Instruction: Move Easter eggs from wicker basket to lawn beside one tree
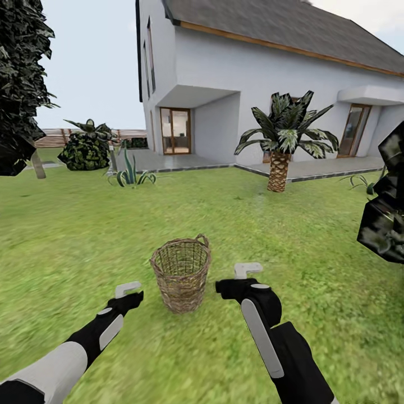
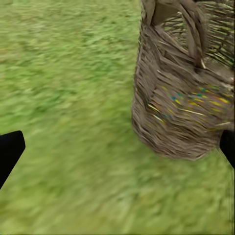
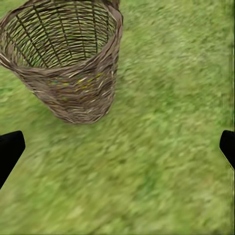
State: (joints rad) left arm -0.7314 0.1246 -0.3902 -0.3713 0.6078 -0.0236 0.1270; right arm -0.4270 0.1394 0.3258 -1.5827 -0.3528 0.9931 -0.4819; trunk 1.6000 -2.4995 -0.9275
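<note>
A brown wicker basket (image 1: 180,273) stands upright on the lawn (image 1: 84,224) directly in front of the robot, its round rim open to the sky and a small loop handle rising at its far edge. The left gripper (image 1: 128,289) hovers low over the grass just to the basket's left, and the right gripper (image 1: 247,270) hangs just to its right, so the basket sits between the two arms without touching either. In the left wrist view the basket's woven wall (image 2: 181,98) looms close, and flecks of yellow, blue and red from the Easter eggs (image 2: 196,103) glint through the see-through weave near its bottom; how many eggs lie inside cannot be told. The right wrist view looks down at the basket (image 3: 68,63) from above its rim, with faint yellow specks showing through the lower weave. In both wrist views the dark fingertips (image 2: 10,149) (image 3: 10,149) sit at opposite edges with bare grass between them, so both grippers are spread wide and hold nothing. Beyond the lawn rise a white house (image 1: 269,73), a scaly-trunked palm (image 1: 283,140) by the paved patio (image 1: 185,161), and dark blocky foliage (image 1: 19,78) at far left.
</note>
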